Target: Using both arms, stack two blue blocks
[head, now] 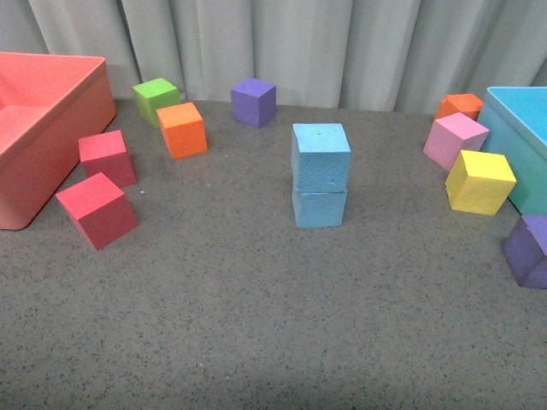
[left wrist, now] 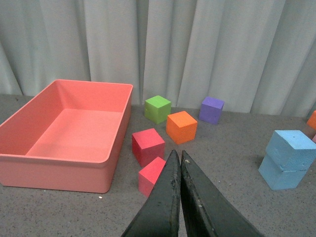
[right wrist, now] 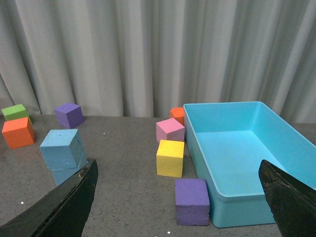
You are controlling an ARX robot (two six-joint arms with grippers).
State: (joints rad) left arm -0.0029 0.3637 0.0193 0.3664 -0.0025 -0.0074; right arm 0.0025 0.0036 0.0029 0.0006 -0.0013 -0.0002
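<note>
On the grey table (head: 256,325) your two blue blocks (head: 320,175) stand stacked mid-table, top one skewed; left gripper (left wrist: 179,163) closed empty, right gripper (right wrist: 177,197) spread wide; any nudge could topple them.

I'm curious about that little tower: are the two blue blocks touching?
Touching. The front view shows the upper blue block resting on the lower blue block, slightly twisted, no gap.

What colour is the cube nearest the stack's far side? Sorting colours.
Purple, clearest in the front view.
</note>
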